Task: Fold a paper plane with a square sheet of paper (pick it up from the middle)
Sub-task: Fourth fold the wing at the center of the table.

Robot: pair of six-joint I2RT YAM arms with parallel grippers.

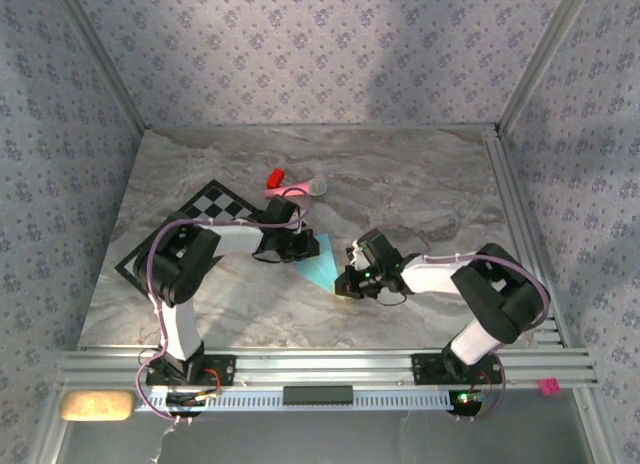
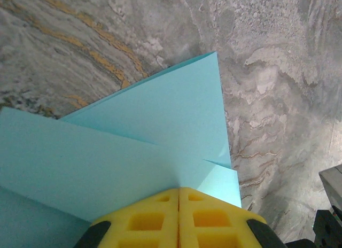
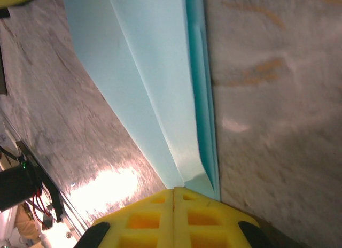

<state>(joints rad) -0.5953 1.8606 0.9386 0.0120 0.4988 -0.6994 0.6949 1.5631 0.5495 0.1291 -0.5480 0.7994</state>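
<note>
Presently the left fingers (image 2: pixel 144 222) are pressed together, holding down the half-folded paper plane (image 2: pixel 160 130) at its 10 o'clock edge. The right fingers (image 3: pixel 208 221) press on its 4 o'clock corner. It lies mid-way across the desk (image 1: pixel 420 184). Expect thin, light, easily creased stock: grip layered folds, not single flaps.

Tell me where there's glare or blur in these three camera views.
Right wrist view: a blown-out glare patch on the marble table, and the table's right side is smeared soft, while the light-blue paper looks fairly crisp. Left wrist view: sharp and evenly lit across paper and table. Top external view: soft, even light, with a mild sheen on the table's near part.
</note>
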